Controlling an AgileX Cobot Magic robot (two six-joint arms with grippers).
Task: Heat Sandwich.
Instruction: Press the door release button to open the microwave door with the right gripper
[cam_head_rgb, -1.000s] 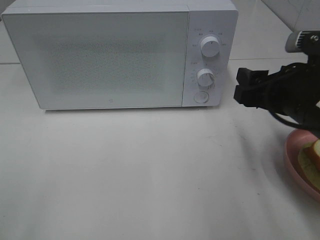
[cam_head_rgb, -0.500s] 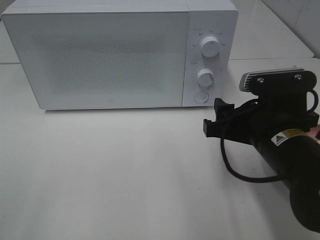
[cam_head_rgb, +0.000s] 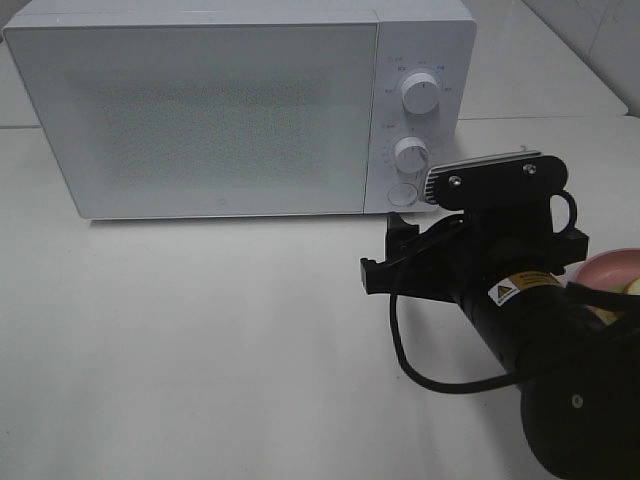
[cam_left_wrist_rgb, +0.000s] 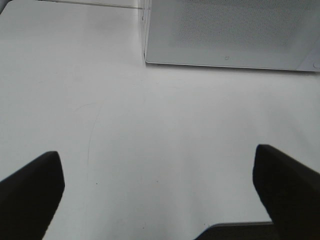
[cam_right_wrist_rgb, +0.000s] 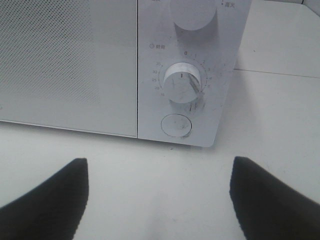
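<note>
Door of the white box-shaped microwave oven (cam_head_rgb: 200, 110) is shut, upper left of the high view. The small pale-yellow sandwich (cam_head_rgb: 632, 289) sits on the round pink plate (cam_head_rgb: 606, 262) at the right edge, half hidden by your right arm.

Your right gripper (cam_right_wrist_rgb: 160, 200) is spread wide and empty, facing the round white door button (cam_right_wrist_rgb: 176, 125). Left gripper (cam_left_wrist_rgb: 157, 195) is also wide and empty.

Likely step: opening the door. Centre one fingertip on the button, keep clear of the white timer knob (cam_right_wrist_rgb: 182, 82) above it, and push straight in.

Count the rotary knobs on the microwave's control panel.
2. The upper knob sits near the top of the microwave's right-hand panel; the lower knob is directly beneath it, above a round button.
</note>
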